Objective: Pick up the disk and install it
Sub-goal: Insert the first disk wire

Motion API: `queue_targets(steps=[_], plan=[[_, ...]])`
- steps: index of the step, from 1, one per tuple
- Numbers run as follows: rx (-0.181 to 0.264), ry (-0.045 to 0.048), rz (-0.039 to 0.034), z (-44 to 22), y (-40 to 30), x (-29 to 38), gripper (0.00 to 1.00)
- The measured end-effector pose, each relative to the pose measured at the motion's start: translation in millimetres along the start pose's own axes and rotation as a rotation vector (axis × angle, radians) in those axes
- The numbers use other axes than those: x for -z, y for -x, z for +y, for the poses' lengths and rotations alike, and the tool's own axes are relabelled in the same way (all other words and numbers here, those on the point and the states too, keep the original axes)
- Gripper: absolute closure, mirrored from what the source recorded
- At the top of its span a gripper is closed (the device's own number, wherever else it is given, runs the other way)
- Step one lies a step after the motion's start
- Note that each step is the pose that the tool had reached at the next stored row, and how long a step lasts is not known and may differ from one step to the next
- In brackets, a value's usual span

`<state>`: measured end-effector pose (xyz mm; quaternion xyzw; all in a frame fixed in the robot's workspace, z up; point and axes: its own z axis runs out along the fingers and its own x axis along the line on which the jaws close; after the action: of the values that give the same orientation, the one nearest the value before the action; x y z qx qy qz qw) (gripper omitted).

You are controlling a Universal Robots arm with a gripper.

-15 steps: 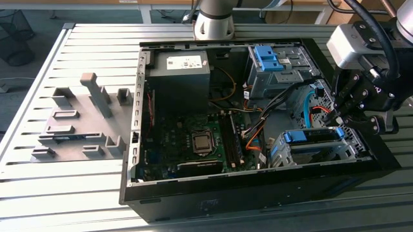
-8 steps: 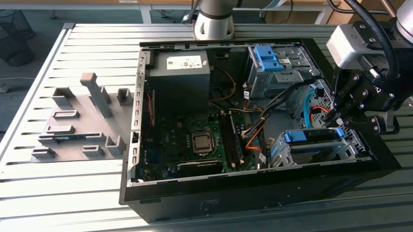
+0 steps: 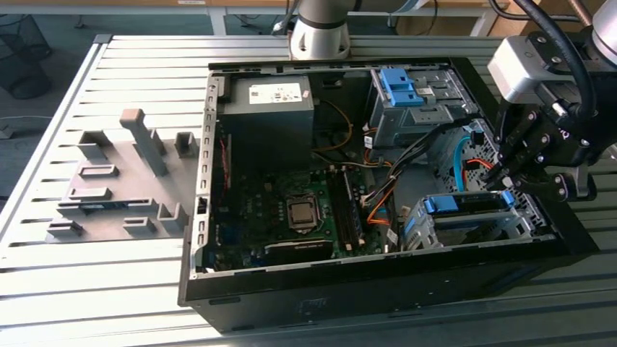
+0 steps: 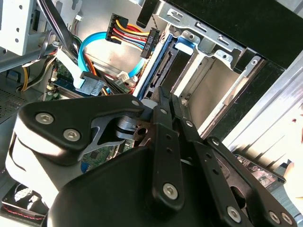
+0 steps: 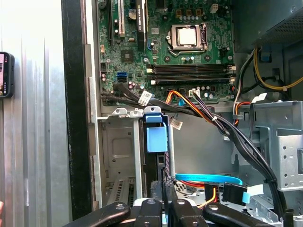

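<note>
Inside the open computer case (image 3: pixel 289 289), the disk (image 5: pixel 156 142) is seated edge-down in the lower drive cage (image 3: pixel 472 224), the claw (image 5: pixel 163 201) pressed together at its rear edge.

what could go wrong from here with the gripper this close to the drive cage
The gripper hangs at the drive cage on the exterior view's right, with the disk sitting upright in it. Two risks:

1. The light blue cable and the black and orange wire bundle run right beside the cage; a sideways move might snag them.
2. The fingers sit close to the cage's metal walls, so a slight tilt could jam or scrape.
</note>
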<state>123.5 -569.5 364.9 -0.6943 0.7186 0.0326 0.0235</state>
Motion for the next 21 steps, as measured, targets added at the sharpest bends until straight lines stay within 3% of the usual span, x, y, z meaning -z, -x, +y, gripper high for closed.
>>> queue_targets(steps=[7,8,10,11,21], plan=[[0.0,0.0,0.0001,0.1,0.0,0.0,0.82],[0.0,0.0,0.0,0.0,0.0,0.0,0.76],[0.0,0.0,0.0,0.1,0.0,0.0,0.76],[0.0,0.0,0.0,0.1,0.0,0.0,0.69],[0.0,0.0,0.0,0.3,0.0,0.0,0.69]])
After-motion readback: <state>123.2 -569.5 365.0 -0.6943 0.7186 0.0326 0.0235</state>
